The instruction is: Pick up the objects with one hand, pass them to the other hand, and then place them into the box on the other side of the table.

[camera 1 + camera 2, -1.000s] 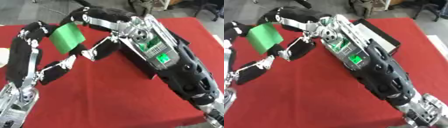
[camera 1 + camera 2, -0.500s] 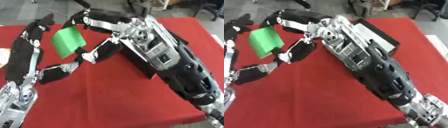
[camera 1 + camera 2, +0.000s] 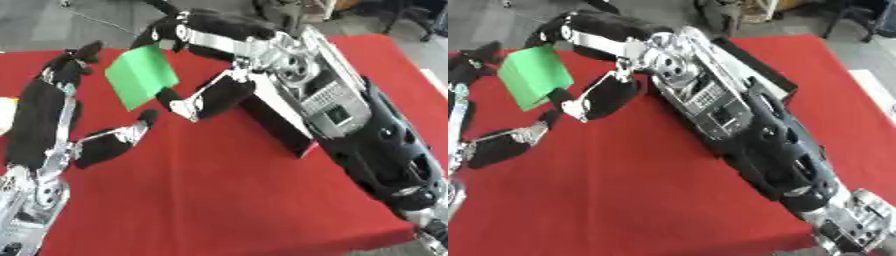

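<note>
A green block (image 3: 140,82) hangs above the red table (image 3: 201,200) at the left. My right hand (image 3: 219,40) reaches across from the right and is shut on it, with fingers over its top edge and the thumb (image 3: 210,100) at its lower right corner. My left hand (image 3: 48,115) stands just left of the block, open and apart from it, fingers pointing up and the thumb (image 3: 109,145) spread out below. A black box (image 3: 756,72) lies on the right side of the table, mostly hidden under my right arm.
A white object (image 3: 4,114) shows at the table's left edge and a white strip (image 3: 877,90) lies on the floor at the right. The table's front edge runs along the bottom right. Chairs stand beyond the far edge.
My left hand has let go of the green block and drawn back to the left. The block now stays in my right hand, slightly higher and farther right.
</note>
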Controlling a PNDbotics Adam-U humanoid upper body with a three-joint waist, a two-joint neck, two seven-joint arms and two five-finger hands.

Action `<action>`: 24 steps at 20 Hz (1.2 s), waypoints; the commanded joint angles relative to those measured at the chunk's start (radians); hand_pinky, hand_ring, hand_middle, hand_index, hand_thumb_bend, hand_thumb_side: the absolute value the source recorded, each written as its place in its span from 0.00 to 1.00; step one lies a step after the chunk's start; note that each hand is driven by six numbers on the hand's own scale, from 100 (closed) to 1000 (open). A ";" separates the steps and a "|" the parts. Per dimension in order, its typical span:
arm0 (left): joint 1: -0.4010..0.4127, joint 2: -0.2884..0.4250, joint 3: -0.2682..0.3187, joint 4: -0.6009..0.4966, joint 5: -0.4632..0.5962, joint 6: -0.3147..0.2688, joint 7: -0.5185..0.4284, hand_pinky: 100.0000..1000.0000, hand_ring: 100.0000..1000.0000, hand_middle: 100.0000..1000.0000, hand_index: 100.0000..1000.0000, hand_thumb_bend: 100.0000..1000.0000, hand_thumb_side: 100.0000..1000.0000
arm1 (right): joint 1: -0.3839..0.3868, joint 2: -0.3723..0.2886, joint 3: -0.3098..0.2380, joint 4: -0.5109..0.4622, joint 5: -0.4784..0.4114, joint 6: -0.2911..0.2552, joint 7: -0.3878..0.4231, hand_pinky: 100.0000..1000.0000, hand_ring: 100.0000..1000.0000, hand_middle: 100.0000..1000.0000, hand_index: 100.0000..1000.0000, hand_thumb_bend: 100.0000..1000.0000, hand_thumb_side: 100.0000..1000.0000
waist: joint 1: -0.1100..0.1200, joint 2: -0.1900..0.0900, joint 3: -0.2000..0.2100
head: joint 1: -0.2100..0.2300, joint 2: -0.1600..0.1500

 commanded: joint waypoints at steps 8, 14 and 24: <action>0.062 0.130 0.124 -0.083 0.103 0.049 0.103 0.65 0.59 0.61 0.80 0.21 0.41 | 0.133 -0.199 -0.238 0.097 -0.043 0.118 -0.190 0.85 1.00 0.28 0.46 0.00 0.07 | 0.005 -0.019 -0.008 | -0.031 -0.013; 0.084 0.155 0.173 -0.129 0.107 0.044 0.142 0.66 0.59 0.62 0.80 0.22 0.40 | 0.207 -0.258 -0.296 0.249 0.002 0.123 -0.258 0.86 1.00 0.28 0.46 0.00 0.07 | 0.007 -0.016 -0.009 | -0.058 -0.028; 0.085 0.151 0.198 -0.152 0.120 0.033 0.178 0.66 0.59 0.63 0.80 0.21 0.39 | 0.220 -0.265 -0.267 0.426 0.050 -0.027 -0.212 0.97 1.00 0.69 0.84 0.00 0.00 | 0.009 -0.016 -0.004 | -0.088 -0.041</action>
